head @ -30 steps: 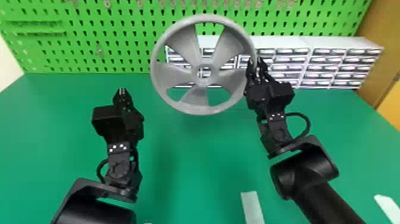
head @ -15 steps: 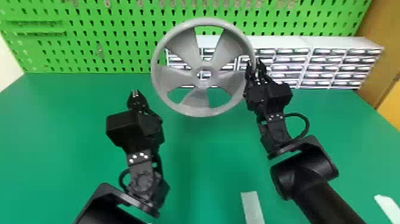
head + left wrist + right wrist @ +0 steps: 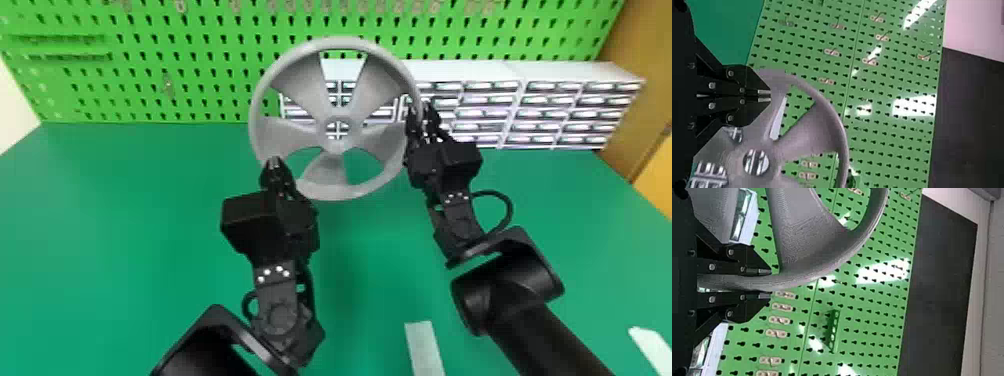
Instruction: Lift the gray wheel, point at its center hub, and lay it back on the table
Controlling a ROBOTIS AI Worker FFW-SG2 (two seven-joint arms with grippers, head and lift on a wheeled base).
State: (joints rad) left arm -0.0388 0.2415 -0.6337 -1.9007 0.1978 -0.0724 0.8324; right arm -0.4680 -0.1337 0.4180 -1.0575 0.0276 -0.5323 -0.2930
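Moved nearer the gray wheel (image 3: 300,85), my left claw (image 3: 273,161) was clenched while my right claw (image 3: 421,107) gripped the rim (image 3: 828,264).

drawers (image 3: 487,113) and pegboard (image 3: 200,52) stand behind the wheel (image 3: 302,87).

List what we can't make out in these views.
- Left gripper touching wheel or not: they overlap in the head view.
- Full wheel: cut off by the bottom edge in the left wrist view, top edge in the right.
- Gripped rim: partly behind the right gripper, head view.
- Drawer contents: too small, head view.
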